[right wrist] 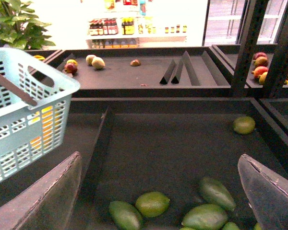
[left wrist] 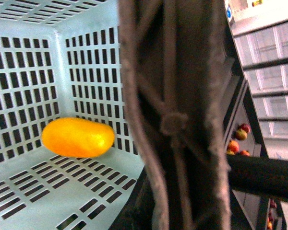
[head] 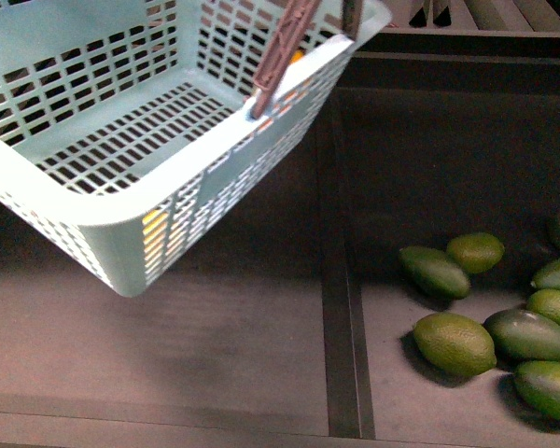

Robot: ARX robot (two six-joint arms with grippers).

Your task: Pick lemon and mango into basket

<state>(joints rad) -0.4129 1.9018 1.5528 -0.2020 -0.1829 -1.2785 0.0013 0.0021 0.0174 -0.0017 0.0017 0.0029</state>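
Basket (head: 93, 210), tilted and lifted above the dark shelf (head: 215, 336) by its brown handle (head: 285, 51), already holds the mango (left wrist: 78, 137), so by my reading the lemon is what remains. That mango lies on its side on the slotted floor against a wall, long axis running along it. The right gripper (right wrist: 158, 191) hangs wide open over the green fruits (right wrist: 152, 203); whether the left one is closed on the handle I cannot tell.

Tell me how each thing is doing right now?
basket: lifted by a brown handle, tilted.
mango: lying inside the basket.
brown handle: swung up; grip not visible.
right gripper: open, empty, above the green fruits.
green fruits: lying loose in the dark bin.
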